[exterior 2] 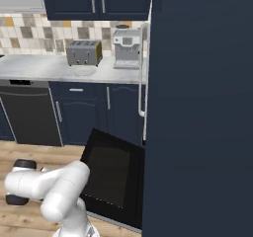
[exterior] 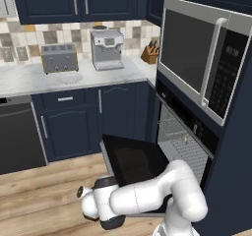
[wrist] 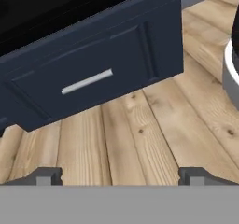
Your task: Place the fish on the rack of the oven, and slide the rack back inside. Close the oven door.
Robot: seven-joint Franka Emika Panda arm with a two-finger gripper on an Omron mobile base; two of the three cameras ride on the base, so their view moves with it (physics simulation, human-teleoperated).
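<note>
- The oven door [exterior: 135, 162] hangs dropped open, its dark glass panel lying near level and jutting out over the wood floor [exterior: 44, 200]; its front edge reaches out toward the arm, which bends low just before it.
- Behind the door the oven [exterior: 184, 132] cavity stands open; the rack [exterior: 179, 140] of thin wires shows inside it, sitting within the cavity rather than drawn out over the door.
- A small pale thing shows on the rack near its front edge, too small to tell whether it is the fish.
- The gripper [wrist: 120, 175] points down at the floor planks, low beside the cabinets; its two finger tips [wrist: 46, 175] stand wide apart with bare boards between them and nothing held.
- Ahead of the hand lies a navy drawer front [wrist: 100, 73] with a short silver pull [wrist: 87, 81]; open floor runs between its lower edge and the finger tips.
- Above the oven sits the steel-framed microwave [exterior: 202, 58], its vertical handle well clear of the arm.
- On the counter [exterior: 29, 80] along the back wall stand a toaster [exterior: 59, 58], a coffee machine [exterior: 107, 48] and a knife block [exterior: 151, 53], all well apart from the arm.
- To the left the black dishwasher [exterior: 17, 136] front is shut; a wide stretch of floor lies free between it and the open door's left edge.
</note>
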